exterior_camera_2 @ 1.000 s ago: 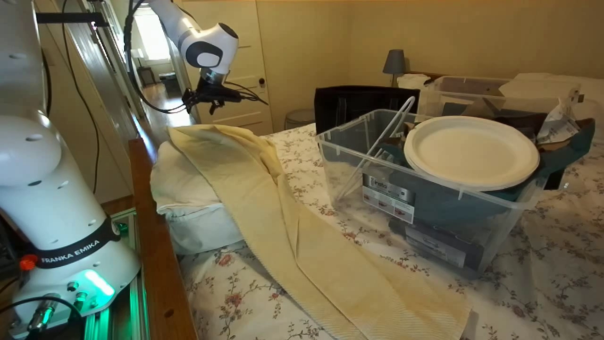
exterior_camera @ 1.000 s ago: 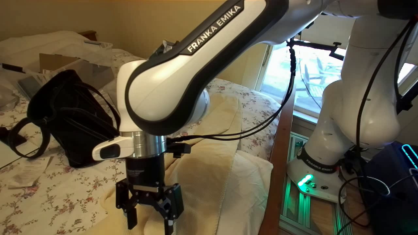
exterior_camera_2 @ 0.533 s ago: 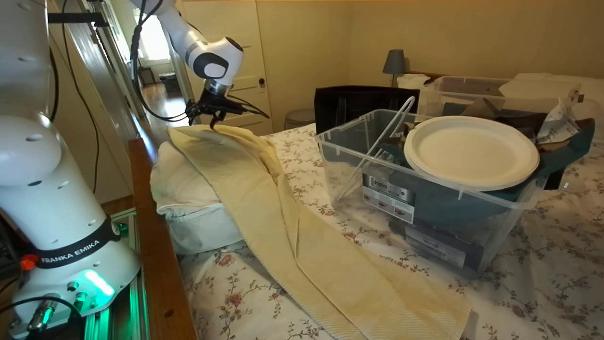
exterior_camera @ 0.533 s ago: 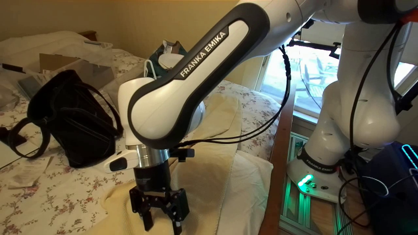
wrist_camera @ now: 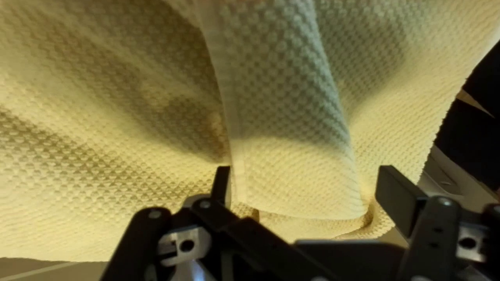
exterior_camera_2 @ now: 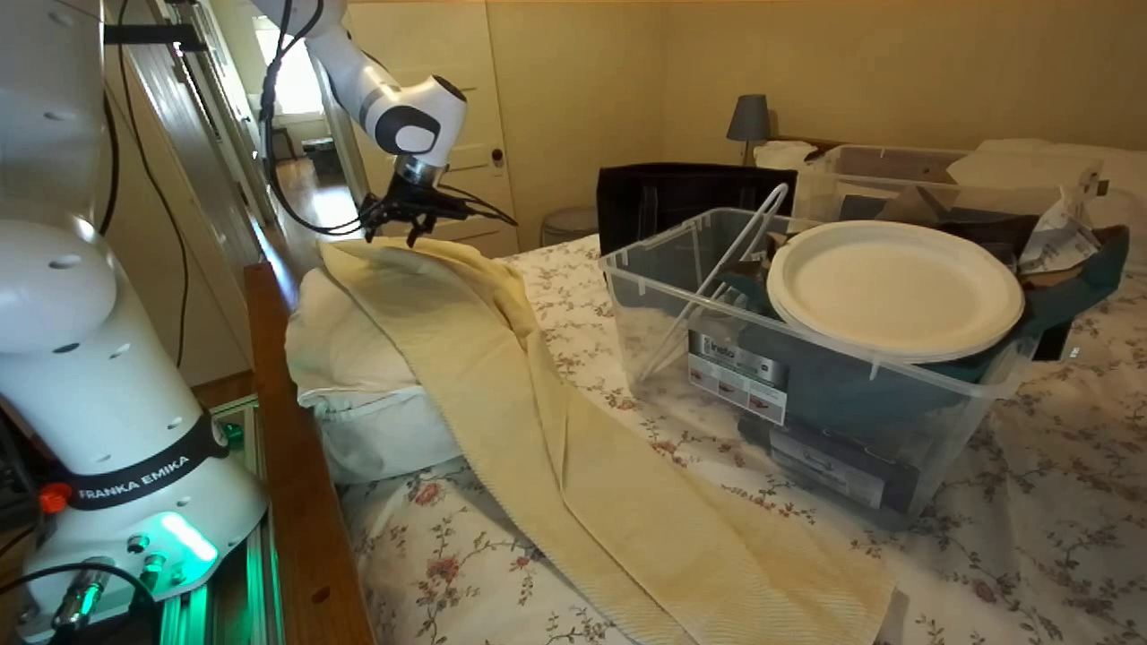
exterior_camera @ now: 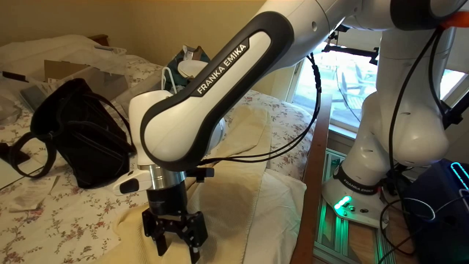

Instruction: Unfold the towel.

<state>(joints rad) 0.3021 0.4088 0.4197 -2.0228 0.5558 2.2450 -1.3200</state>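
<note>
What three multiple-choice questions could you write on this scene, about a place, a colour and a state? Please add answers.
1. In an exterior view, where is the round white plate relative to the nearer clear plastic bin?
A) beneath B) on top C) beside
2. What colour is the rumpled cloth towel?
A) navy B) red C) pale yellow
3. The black metal gripper is:
A) open B) shut C) hidden

1 B: it lies over the bin's opening.
2 C: all views show it.
3 A: the wrist view shows jaws apart.
</note>
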